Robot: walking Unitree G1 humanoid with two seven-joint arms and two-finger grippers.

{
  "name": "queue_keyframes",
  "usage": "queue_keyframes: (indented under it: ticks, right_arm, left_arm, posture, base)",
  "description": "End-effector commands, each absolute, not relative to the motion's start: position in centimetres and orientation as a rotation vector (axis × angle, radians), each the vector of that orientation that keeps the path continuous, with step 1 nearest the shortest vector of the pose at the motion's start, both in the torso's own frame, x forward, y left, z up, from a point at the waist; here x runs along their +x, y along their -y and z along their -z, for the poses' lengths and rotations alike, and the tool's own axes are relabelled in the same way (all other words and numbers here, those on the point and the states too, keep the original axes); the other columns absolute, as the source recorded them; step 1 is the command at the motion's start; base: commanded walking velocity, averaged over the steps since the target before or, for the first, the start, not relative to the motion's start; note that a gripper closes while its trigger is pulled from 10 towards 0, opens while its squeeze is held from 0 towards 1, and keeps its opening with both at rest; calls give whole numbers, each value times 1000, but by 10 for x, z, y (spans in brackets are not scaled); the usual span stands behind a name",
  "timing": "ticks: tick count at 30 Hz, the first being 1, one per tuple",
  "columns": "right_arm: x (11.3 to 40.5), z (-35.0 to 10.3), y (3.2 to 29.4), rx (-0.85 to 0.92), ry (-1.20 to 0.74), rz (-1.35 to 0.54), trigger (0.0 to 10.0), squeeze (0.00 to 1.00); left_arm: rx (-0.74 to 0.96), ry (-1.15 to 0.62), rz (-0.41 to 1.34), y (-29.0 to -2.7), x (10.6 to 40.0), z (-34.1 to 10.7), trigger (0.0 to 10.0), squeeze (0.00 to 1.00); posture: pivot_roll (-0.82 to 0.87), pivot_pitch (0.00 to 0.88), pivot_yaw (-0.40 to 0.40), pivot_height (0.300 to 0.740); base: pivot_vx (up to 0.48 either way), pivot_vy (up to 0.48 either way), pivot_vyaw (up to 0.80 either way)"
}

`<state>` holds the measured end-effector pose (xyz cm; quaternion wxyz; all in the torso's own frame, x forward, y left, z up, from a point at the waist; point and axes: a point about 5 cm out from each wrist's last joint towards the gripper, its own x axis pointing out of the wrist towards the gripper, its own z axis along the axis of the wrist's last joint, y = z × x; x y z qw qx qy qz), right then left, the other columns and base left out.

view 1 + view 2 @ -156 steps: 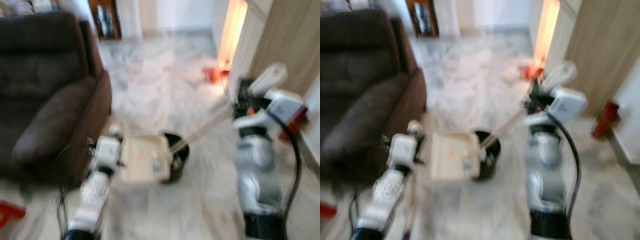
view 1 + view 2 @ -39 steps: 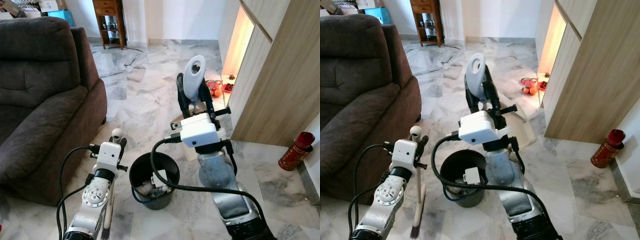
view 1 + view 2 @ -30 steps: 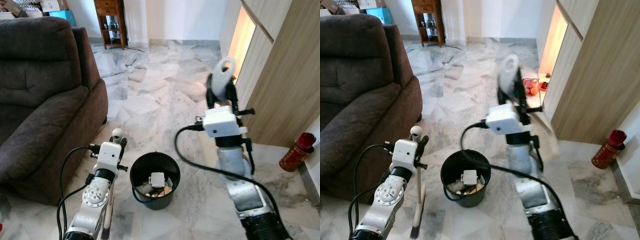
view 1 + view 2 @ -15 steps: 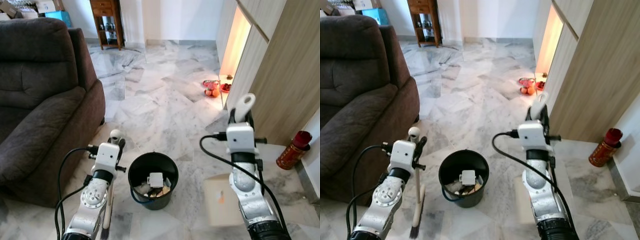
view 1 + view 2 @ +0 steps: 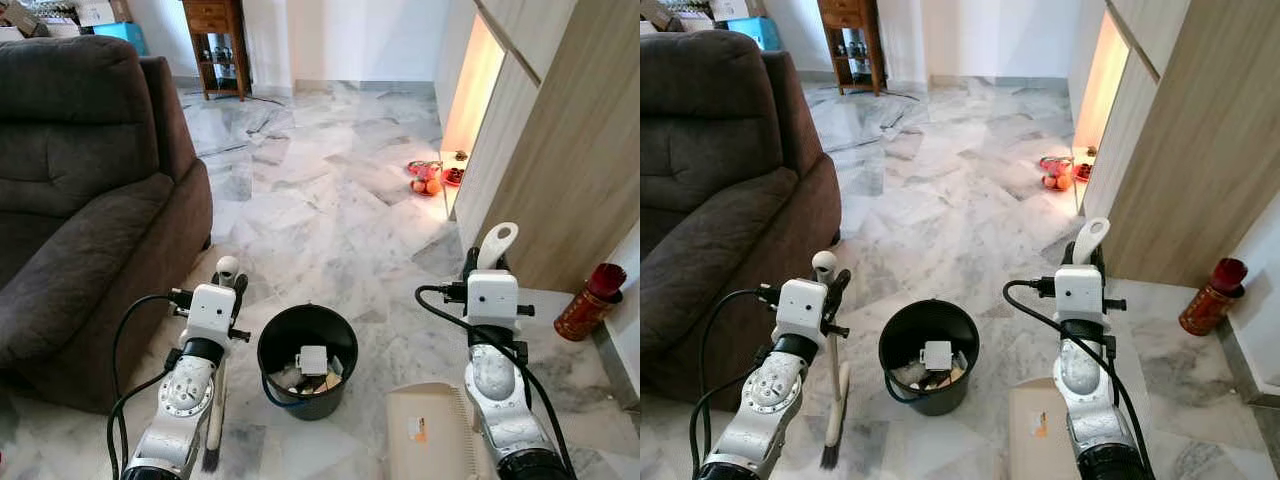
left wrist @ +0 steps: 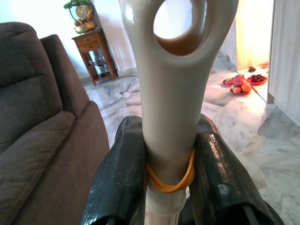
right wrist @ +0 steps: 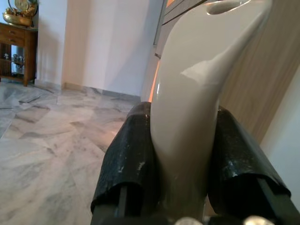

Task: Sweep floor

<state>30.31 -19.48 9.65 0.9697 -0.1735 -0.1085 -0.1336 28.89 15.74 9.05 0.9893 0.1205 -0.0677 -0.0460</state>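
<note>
Keeping the dustpan (image 5: 430, 440) flat on the marble floor (image 5: 320, 200) beside the black bin (image 5: 308, 360) seems the careful way, with the brush (image 5: 836, 405) brought low toward it. The right gripper (image 7: 180, 154) pinches the dustpan's cream handle, and the left gripper (image 6: 171, 173) pinches the brush handle, which carries a yellow rubber band. The bin already holds swept rubbish, near the brown sofa (image 5: 80, 200).

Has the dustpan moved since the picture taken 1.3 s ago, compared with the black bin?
Yes. The dustpan, held by the right gripper, was farther forward, to the right of the black bin; now it is low beside the bin, on the robot's right.
</note>
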Motion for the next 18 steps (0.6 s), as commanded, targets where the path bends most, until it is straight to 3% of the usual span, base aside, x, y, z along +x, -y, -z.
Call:
queue_keyframes:
  ticks: [1,18]
  right_arm:
    - [309,-108,195,-333,273,269,10000,0]
    - [313,-107,193,-294,268,241,10000,0]
  left_arm:
    - [252,195,88,-157,291,-102,10000,0]
    - [246,203,91,-154,294,-103,10000,0]
  posture:
    - [125,0,26,740]
    - [102,0,23,740]
  base:
    - [0,0,0]
    - [-32,0,0]
